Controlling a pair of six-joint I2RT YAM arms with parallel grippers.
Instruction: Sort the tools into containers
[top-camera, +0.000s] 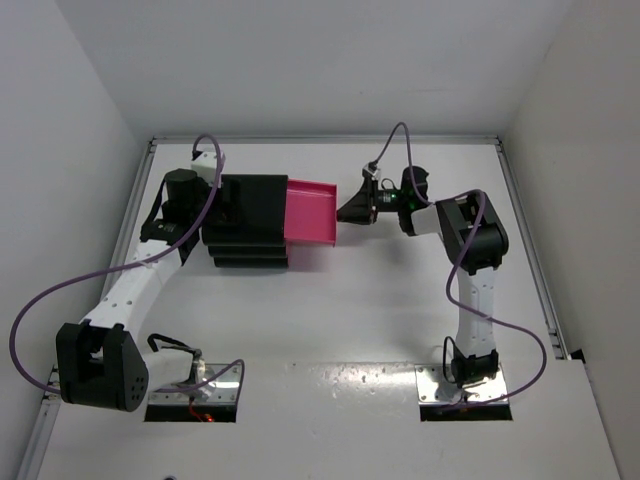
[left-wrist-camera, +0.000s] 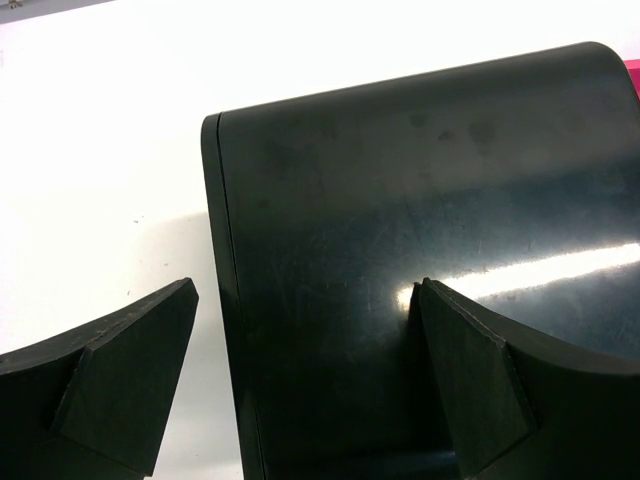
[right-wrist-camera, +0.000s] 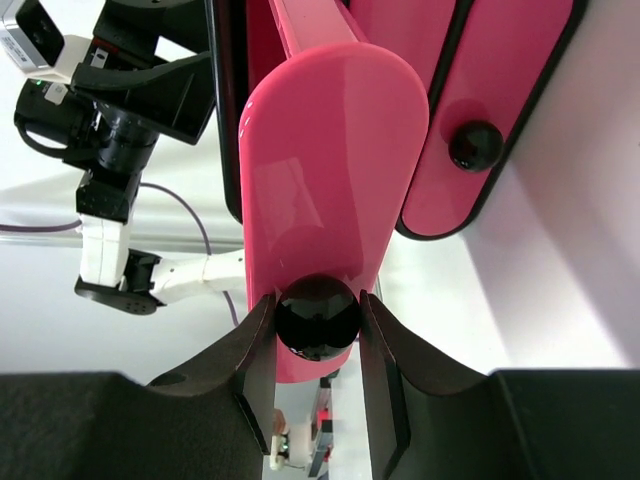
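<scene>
The black three-tier cabinet stands at the back left. Its top magenta-pink drawer is pulled out to the right. My right gripper is shut on that drawer's round black knob, one finger on each side. Two shut pink drawers show beside it, one with its knob. My left gripper is open over the cabinet's top; one finger is on the top, the other hangs past its edge. No tools are in view.
The white table is walled by white panels on the left, back and right. A raised rail runs along the right side. Purple cables loop off both arms. The left arm shows behind the drawer in the right wrist view.
</scene>
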